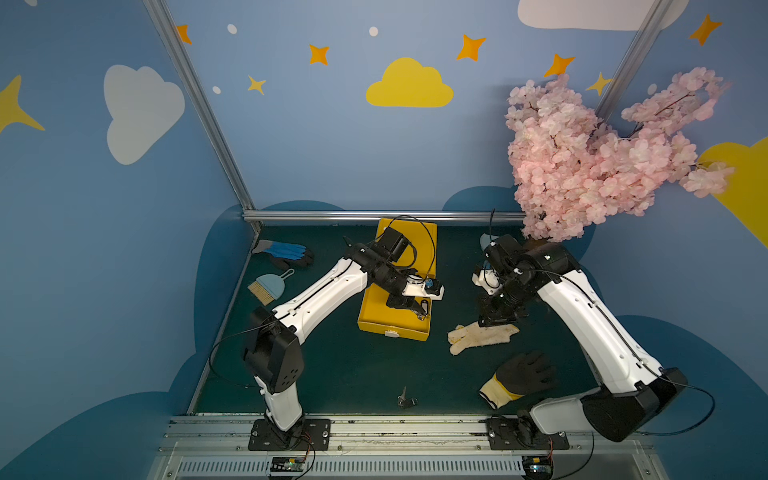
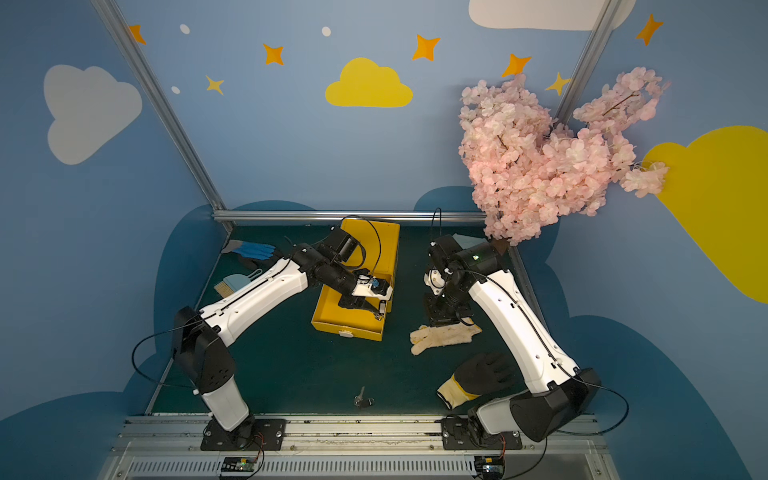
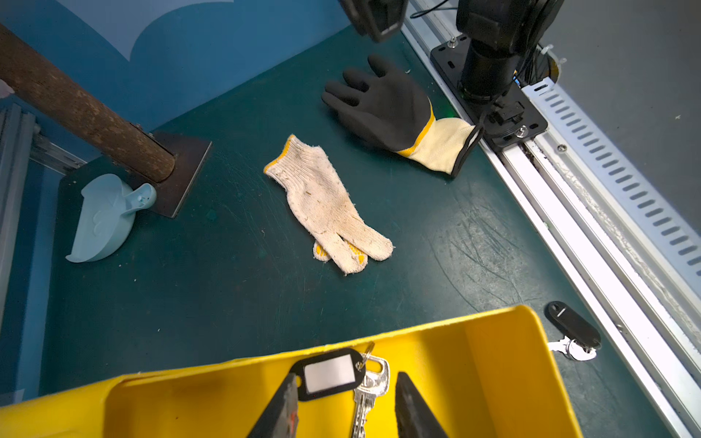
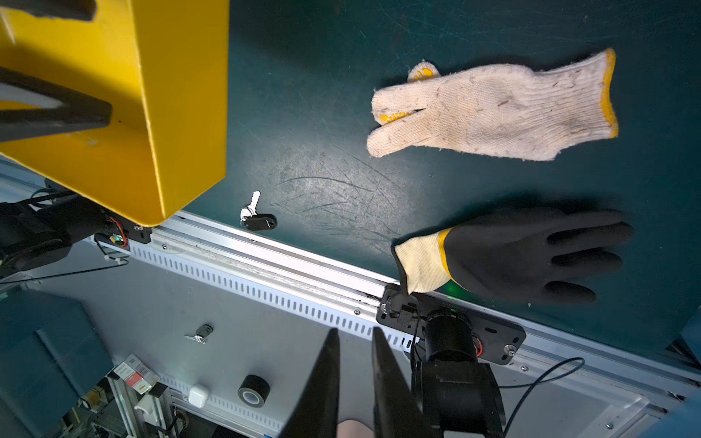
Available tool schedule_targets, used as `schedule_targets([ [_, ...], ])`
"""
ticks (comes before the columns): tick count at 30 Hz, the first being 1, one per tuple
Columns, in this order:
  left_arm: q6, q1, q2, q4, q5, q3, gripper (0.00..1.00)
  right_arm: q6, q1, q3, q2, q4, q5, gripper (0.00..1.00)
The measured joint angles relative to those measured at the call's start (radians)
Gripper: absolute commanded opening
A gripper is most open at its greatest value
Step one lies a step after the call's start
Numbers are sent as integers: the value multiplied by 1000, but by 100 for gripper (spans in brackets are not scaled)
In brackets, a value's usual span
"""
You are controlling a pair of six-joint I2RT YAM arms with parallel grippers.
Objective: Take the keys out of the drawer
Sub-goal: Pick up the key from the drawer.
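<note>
The yellow drawer (image 1: 392,330) lies pulled out on the green table. Inside it is a bunch of keys (image 3: 370,383), a silver key on a ring with a black-and-white tag (image 3: 329,373). My left gripper (image 3: 347,379) hovers over the drawer, open, with the bunch below its jaws. Both fingers stand clear of the bunch. More keys (image 1: 406,401) with a black tag lie on the table near the front rail. My right gripper (image 4: 354,332) hangs over the table behind the white glove, open by a narrow gap and empty.
A white knit glove (image 1: 482,336) and a black-and-yellow glove (image 1: 523,374) lie right of the drawer. A blue glove (image 1: 286,251) and a small brush (image 1: 266,286) lie at the far left. A pink blossom tree (image 1: 594,158) stands in the back right corner, with a pale blue dustpan (image 3: 106,216) at its base.
</note>
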Motion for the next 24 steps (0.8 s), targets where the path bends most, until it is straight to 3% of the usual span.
schedule_targets([
  [17, 44, -20, 105, -5, -79, 0, 33, -79, -60, 21, 29, 5, -8, 19],
  [24, 44, -31, 106, -4, -105, 15, 21, -108, -85, 20, 37, 6, -14, 18],
])
